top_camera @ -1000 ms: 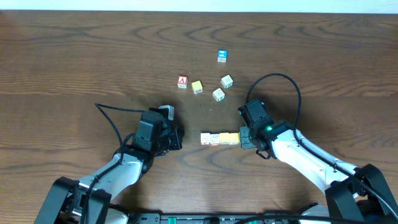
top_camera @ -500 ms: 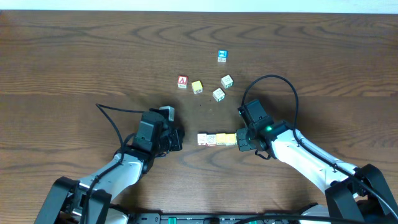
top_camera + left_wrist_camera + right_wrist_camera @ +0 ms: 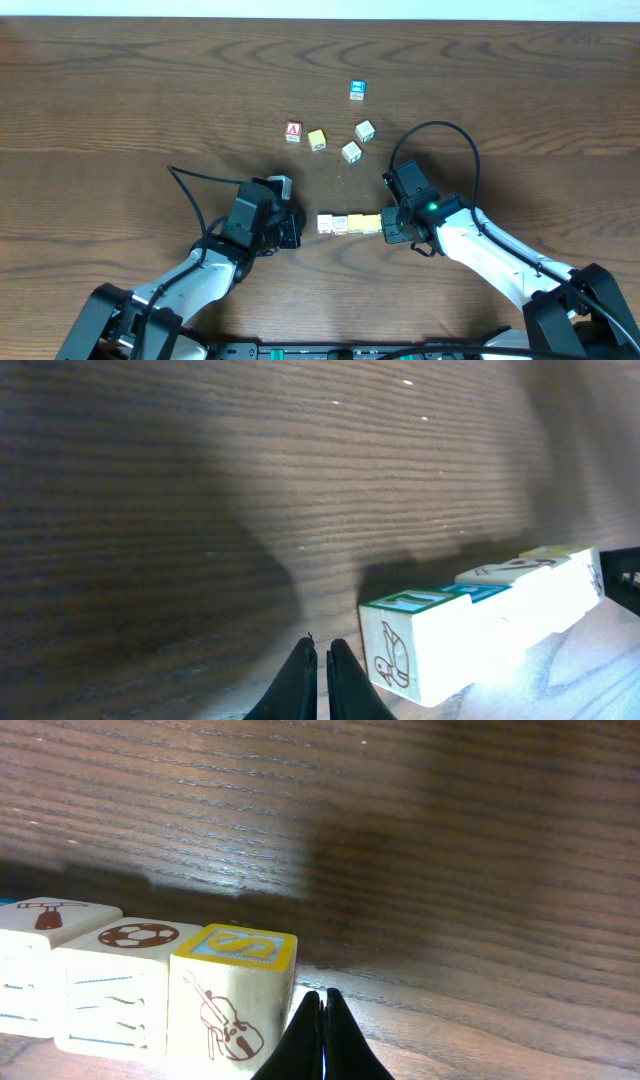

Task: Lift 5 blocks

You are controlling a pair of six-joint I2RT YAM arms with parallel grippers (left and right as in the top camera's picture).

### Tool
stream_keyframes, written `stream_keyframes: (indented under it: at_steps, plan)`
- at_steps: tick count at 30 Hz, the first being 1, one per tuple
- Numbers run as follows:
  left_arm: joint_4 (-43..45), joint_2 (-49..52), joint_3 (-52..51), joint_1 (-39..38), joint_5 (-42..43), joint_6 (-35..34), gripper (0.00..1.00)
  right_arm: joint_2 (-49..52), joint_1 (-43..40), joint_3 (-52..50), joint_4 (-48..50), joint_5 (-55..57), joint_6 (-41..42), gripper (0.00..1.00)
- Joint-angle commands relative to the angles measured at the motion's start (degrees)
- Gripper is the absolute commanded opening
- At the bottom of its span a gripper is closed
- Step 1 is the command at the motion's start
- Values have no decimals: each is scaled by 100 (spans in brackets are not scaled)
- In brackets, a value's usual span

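Five blocks point(image 3: 348, 223) lie in a touching row mid-counter point(image 3: 120, 100). The left claw point(image 3: 320, 658), pinched closed and empty, sits just beside the row's left end. The right claw point(image 3: 322, 1008), also closed and empty, sits by the yellow-topped right end.

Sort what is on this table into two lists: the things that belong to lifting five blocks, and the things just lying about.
In the job:
row of blocks
left end effector, shut, at one end of the row
right end effector, shut, at the yellow end

Probably lying about:
red A cube
loose yellow cube
near whitish cube
far whitish cube
blue cube
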Motion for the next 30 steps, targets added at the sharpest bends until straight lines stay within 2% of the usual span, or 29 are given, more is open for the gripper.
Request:
stream_keyframes:
  at_steps: [1, 4, 7, 23, 30]
  plan:
    - [9, 33, 114, -39, 85, 72, 8, 26, -46, 70, -4, -50, -68, 1]
    - [9, 33, 114, -39, 87, 70, 12, 26, -46, 70, -2, -184, -68, 1]
    - [31, 33, 114, -39, 87, 70, 7, 26, -46, 70, 24, -372, -72, 1]
    - [24, 35, 116, -39, 387, 44, 7, 26, -48, 70, 74, -629, -61, 1]
    - [-83, 144, 116, -39, 385, 22, 7, 26, -59, 70, -24, -428, 498, 1]
